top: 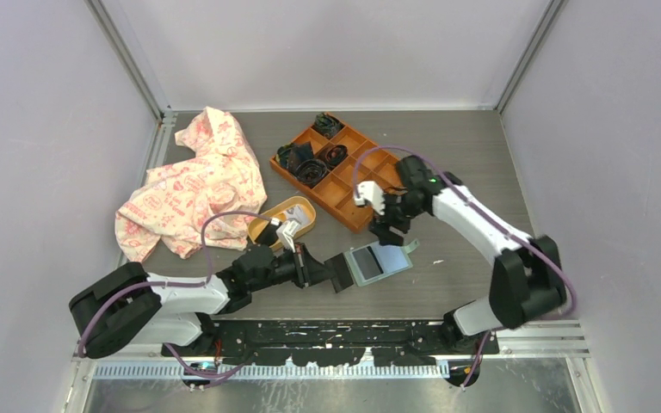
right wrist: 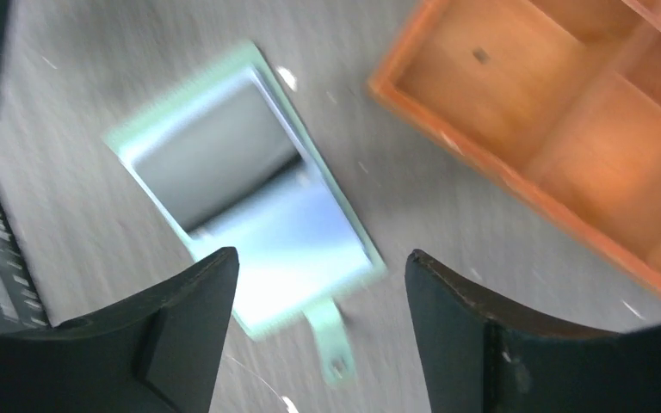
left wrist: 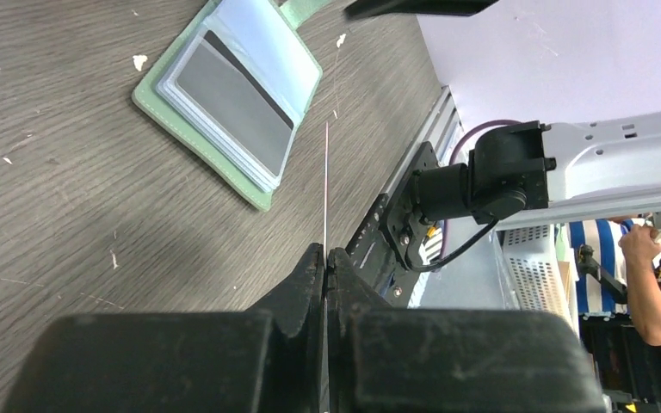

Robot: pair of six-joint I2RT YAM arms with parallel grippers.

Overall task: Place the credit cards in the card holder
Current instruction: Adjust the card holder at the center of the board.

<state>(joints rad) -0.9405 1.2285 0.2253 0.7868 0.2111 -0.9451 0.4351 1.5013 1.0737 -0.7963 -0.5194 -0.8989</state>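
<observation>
The sage-green card holder (top: 381, 261) lies open on the table, its clear sleeves up and a grey card (top: 366, 261) showing in a sleeve. My left gripper (top: 321, 270) is shut on a black card (top: 342, 272) and holds it just left of the holder. In the left wrist view the card (left wrist: 325, 181) shows edge-on, a thin line from the shut gripper (left wrist: 325, 254) towards the holder (left wrist: 232, 95). My right gripper (top: 387, 231) is open and empty above the holder's far end. In the right wrist view the gripper (right wrist: 318, 267) is over the blurred holder (right wrist: 250, 198) and its closing tab (right wrist: 331, 335).
An orange compartment tray (top: 342, 194) with dark items in its far cells stands behind the holder; its corner shows in the right wrist view (right wrist: 568, 129). A yellow oval dish (top: 286, 217) sits beside my left arm. A crumpled patterned cloth (top: 194, 185) lies at the left.
</observation>
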